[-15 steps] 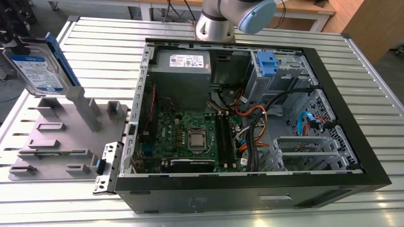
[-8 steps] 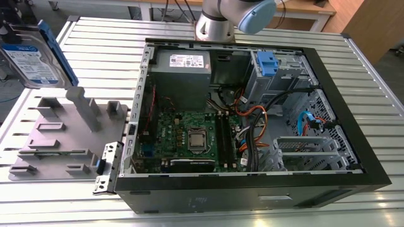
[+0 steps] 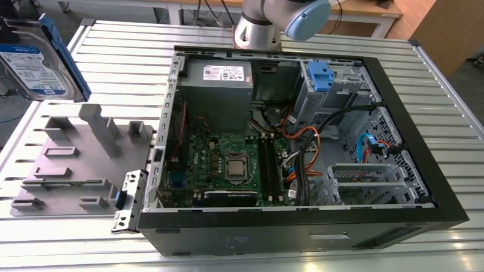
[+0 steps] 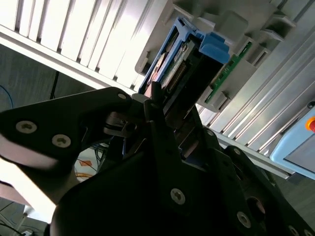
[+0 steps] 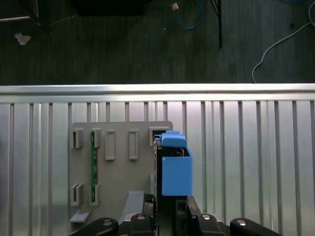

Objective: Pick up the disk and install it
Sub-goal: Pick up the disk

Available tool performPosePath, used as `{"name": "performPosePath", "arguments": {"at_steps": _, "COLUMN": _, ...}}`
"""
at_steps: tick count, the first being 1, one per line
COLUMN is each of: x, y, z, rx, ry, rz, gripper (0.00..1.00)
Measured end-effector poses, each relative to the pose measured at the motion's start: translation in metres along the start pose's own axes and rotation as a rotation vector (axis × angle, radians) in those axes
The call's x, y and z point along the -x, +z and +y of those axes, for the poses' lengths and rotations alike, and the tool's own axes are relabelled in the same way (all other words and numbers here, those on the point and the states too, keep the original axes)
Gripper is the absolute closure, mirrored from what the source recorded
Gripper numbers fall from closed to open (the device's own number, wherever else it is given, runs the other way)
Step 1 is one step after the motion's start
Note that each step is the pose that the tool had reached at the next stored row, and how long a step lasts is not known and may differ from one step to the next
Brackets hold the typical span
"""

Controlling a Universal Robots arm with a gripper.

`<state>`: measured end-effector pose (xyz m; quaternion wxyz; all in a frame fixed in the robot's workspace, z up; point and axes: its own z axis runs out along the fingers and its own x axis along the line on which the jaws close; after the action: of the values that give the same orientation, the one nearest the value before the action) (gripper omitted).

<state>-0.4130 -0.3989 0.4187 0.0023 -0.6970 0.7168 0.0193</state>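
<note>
- At ten o'clock from the open computer case (image 3: 302,241) in the exterior view, the disk (image 3: 34,62) hangs in the air, tilted, label side facing the camera, with a blue rail along its edge.
- Disk is outside the case and well apart from it; it sits off toward eleven o'clock of the grey fixture (image 3: 76,153), not touching it.
- End effector (image 5: 170,211) is clamped on the disk: in the first wrist view black fingers (image 5: 147,209) sit on either side of the drive body, with the blue carrier handle (image 5: 176,169) pointing away from them.
- Second wrist view: a thin black finger (image 4: 157,118) presses flat against the side of the disk (image 4: 174,69); blue rail and handle stick out past the fingertips.
- Grey fixture lies flat on the slatted metal table (image 3: 121,51), at nine o'clock of the case and just beside it; in the first wrist view a green circuit strip (image 5: 92,157) stands in one of its slots.
- Case lies on its side, panel off. Green motherboard (image 3: 226,164) sits at centre, grey power-supply box (image 3: 219,85) at twelve o'clock of it, and a grey cage with a blue latch (image 3: 321,76) at two o'clock.
- Orange and black cables (image 3: 302,141) run between the motherboard and the cage side.
- Arm base (image 3: 257,28) stands at twelve o'clock, behind the case.
- Dark floor with loose cables (image 5: 187,14) lies beyond the table edge in the first wrist view.
</note>
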Motion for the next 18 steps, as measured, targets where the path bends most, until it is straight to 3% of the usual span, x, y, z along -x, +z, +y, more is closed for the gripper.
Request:
{"name": "performPosePath", "arguments": {"at_steps": 8, "x": 0.0001, "y": -0.0034, "z": 0.0001, "rx": 0.0003, "ry": 0.000, "rz": 0.0002, "gripper": 0.65}}
{"name": "performPosePath", "arguments": {"at_steps": 14, "x": 0.0005, "y": -0.0166, "z": 0.0004, "rx": 0.0002, "ry": 0.000, "rz": 0.0002, "gripper": 0.65}}
{"name": "performPosePath", "arguments": {"at_steps": 18, "x": 0.0010, "y": -0.0290, "z": 0.0007, "rx": 0.0002, "ry": 0.000, "rz": 0.0002, "gripper": 0.65}}
